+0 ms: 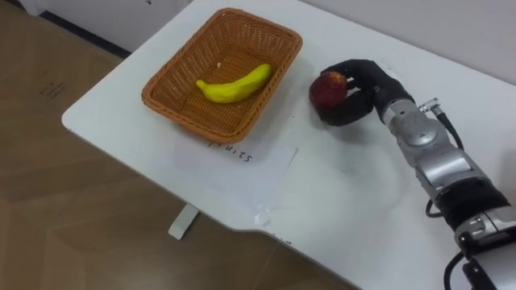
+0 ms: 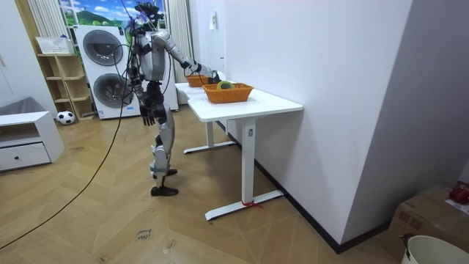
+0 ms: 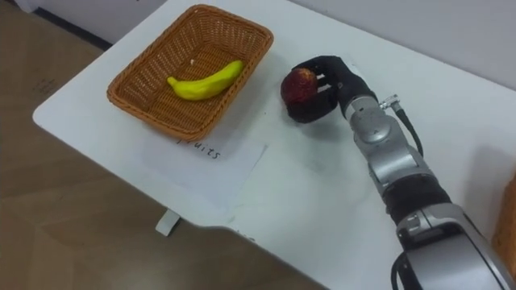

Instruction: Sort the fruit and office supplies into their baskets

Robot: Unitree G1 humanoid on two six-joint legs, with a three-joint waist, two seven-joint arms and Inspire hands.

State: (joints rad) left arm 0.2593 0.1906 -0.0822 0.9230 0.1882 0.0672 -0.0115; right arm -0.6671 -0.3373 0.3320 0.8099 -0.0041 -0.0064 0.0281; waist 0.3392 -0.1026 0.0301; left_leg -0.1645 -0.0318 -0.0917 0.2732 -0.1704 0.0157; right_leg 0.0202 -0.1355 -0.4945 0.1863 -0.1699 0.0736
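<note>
A red apple (image 1: 328, 90) (image 3: 299, 84) sits on the white table just right of the wicker fruit basket (image 1: 179, 74) (image 3: 139, 72). My right hand (image 1: 363, 90) (image 3: 332, 87) is closing on the apple, black fingers curled round its right side and underneath. A yellow banana (image 1: 235, 84) (image 3: 204, 81) lies inside the fruit basket. In the room view I stand at the table's end, right arm stretched over it toward the far basket (image 2: 195, 81). My left hand (image 2: 149, 115) hangs at my side.
A paper label (image 1: 242, 158) lies on the table in front of the fruit basket. A second wicker basket (image 2: 228, 92) holding something green stands nearer the room view's right. The table's front edge (image 1: 161, 181) drops to wooden floor.
</note>
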